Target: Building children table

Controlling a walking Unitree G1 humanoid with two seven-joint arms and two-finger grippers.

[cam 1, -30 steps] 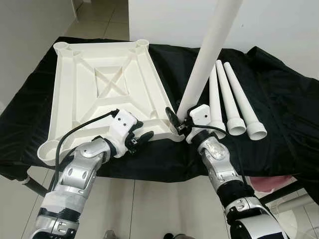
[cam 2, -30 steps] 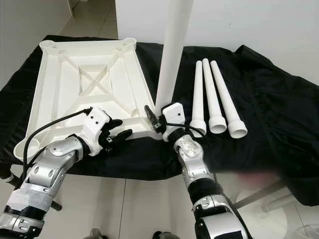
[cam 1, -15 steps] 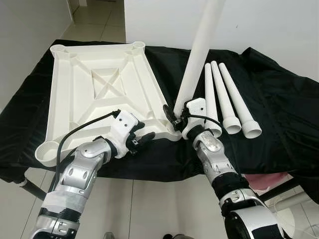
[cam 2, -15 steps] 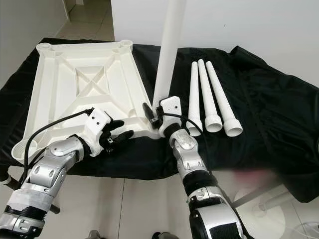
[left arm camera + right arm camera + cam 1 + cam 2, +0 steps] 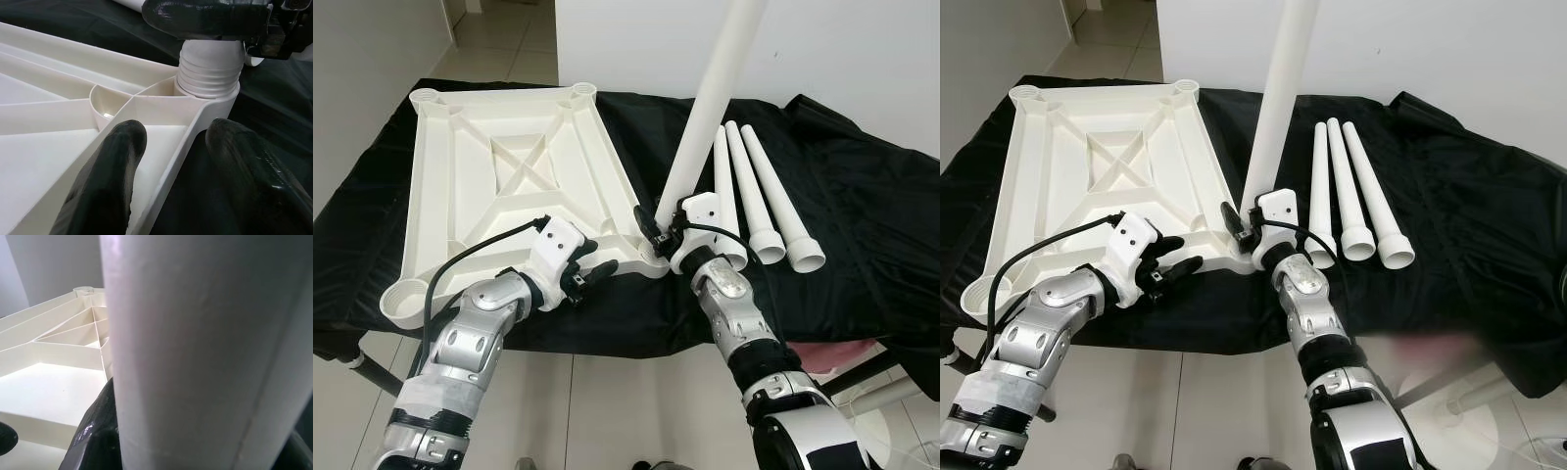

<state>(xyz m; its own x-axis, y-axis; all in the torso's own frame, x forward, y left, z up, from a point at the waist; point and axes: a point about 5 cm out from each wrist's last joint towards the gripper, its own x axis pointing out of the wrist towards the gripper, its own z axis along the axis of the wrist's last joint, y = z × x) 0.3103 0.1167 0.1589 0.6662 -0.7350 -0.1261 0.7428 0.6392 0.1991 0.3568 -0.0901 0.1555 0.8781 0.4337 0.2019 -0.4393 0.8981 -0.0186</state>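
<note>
Your right hand (image 5: 658,235) is clamped around the base of the upright leg (image 5: 705,113), which stands in the near right corner socket (image 5: 208,93) of the upside-down tabletop (image 5: 509,176). The tabletop lies on the black-draped surface (image 5: 862,225), and the wrist view shows the leg's ribbed end partly down in the socket; whether it is fully seated you cannot tell from here, since a dark finger hides part of the joint.

Your left hand (image 5: 589,274) is spread apart, its fingers (image 5: 105,181) straddling the tabletop's near edge beside that corner without closing on it.

Three spare legs (image 5: 766,201) lie side by side just right of the right hand, wide ends toward you.

Risks from here, as a judgement:
- The leg leans slightly, so pushing it down off-axis could jam the ribs in the socket or pop it back out.
- With the left hand not pinching the edge, a hard push may slide the tabletop on the loose cloth, or tip the near edge off the surface.
- Letting go early could drop the tall leg onto the spare legs and roll them away.
- The right wrist sits close to the nearest spare leg; a swing could knock it.
</note>
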